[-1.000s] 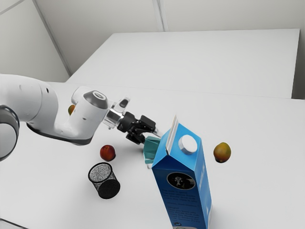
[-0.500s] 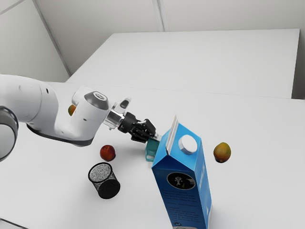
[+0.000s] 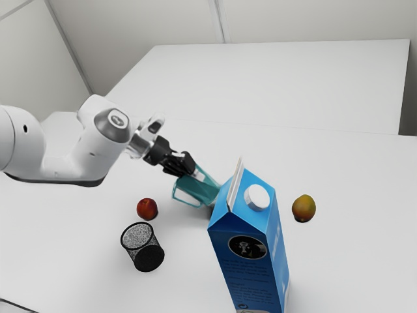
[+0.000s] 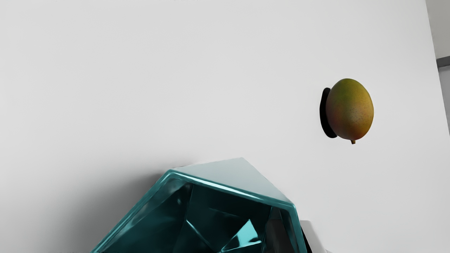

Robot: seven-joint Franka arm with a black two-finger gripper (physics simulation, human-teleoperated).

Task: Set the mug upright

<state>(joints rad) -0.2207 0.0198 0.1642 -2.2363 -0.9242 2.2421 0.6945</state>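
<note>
One teal mug is in the black two-finger gripper, and it's tilted, so not upright as things are. The claw's clamped on it up near the rim, pinching the wall of the mug as far as I can make out. The wrist view has one fingertip right up against the outside of that wall, plus a dark shape over on the inner side that looks like the other finger, though I can't swear to that bit. You're looking straight into the mouth there, and it's angular rather than round, with shiny facets inside. The handle sticks out toward the exterior view's left.

As for where the mug is, it's out at the end of the arm, over the white table, just behind the blue milk carton from the exterior camera. That carton hides part of it, so no clue whether the base is touching down. There's a soft shadow under it, fwiw.

Other stuff: the carton stands upright with its white cap on. A red fruit and a black mesh cup sit near each other on the exterior view's left of the carton, and a greenish-orange mango lies over on its right.
</note>
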